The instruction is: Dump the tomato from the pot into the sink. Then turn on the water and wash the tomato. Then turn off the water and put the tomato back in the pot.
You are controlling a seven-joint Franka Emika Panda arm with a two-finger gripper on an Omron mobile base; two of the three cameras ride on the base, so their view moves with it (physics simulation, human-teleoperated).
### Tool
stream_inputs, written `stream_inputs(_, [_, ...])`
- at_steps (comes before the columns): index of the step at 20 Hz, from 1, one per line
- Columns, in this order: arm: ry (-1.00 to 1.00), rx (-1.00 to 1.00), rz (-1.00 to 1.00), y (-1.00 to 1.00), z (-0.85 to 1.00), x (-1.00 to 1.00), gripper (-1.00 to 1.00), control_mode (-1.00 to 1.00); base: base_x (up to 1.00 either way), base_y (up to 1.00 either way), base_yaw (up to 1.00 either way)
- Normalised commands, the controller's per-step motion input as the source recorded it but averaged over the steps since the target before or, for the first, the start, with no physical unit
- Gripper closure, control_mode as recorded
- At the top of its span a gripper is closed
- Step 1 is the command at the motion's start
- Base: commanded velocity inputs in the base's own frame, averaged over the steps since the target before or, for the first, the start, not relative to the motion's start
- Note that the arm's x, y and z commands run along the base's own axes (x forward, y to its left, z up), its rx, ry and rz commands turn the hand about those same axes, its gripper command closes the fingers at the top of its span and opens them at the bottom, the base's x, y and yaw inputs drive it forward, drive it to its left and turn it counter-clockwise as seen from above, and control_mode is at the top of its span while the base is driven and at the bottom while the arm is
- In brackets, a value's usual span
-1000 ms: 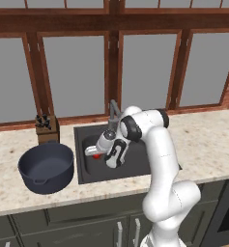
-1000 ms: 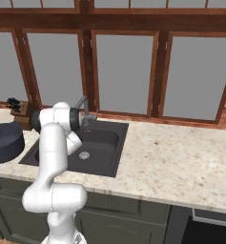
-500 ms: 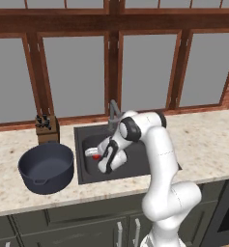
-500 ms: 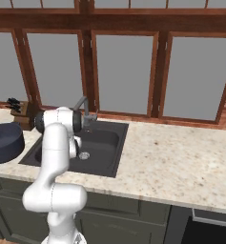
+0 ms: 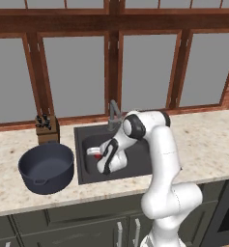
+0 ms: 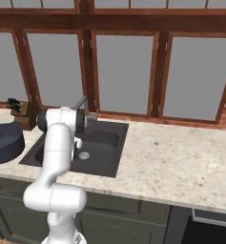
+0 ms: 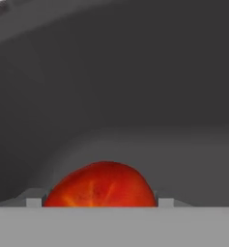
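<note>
Tomato [image 7: 101, 185] sits low in the sink [image 5: 140, 164], at about 9 o'clock from the drain [image 6: 84, 155], clamped between the fingers of the hand [image 5: 97, 155]. Judging by that, the dumping is done and the washing probably too, since no water runs from the faucet [image 5: 114, 112]; left is the carry to the pot [image 5: 47, 167], which stands empty at 9 o'clock of the sink. Speckled stone desk [image 6: 181, 162], a knife block [image 5: 47, 129] behind the pot, wood-framed windows [image 5: 150, 72] along the back.
</note>
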Motion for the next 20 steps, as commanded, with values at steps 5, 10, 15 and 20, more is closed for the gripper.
stream_inputs(5, [0.06,0.0,-0.1,-0.27,1.0,-0.34,1.0,-1.0,0.0,0.0,0.0])
stream_inputs(10, [0.0,0.0,-0.06,-0.14,0.99,-0.85,1.0,-1.0,0.0,0.0,0.0])
stream_inputs(15, [0.0,0.0,-0.05,-0.1,1.0,-0.66,1.0,-1.0,0.0,0.0,0.0])
stream_inputs(20, [0.04,0.0,-0.01,0.0,1.0,-0.33,1.0,-1.0,0.0,0.0,0.0])
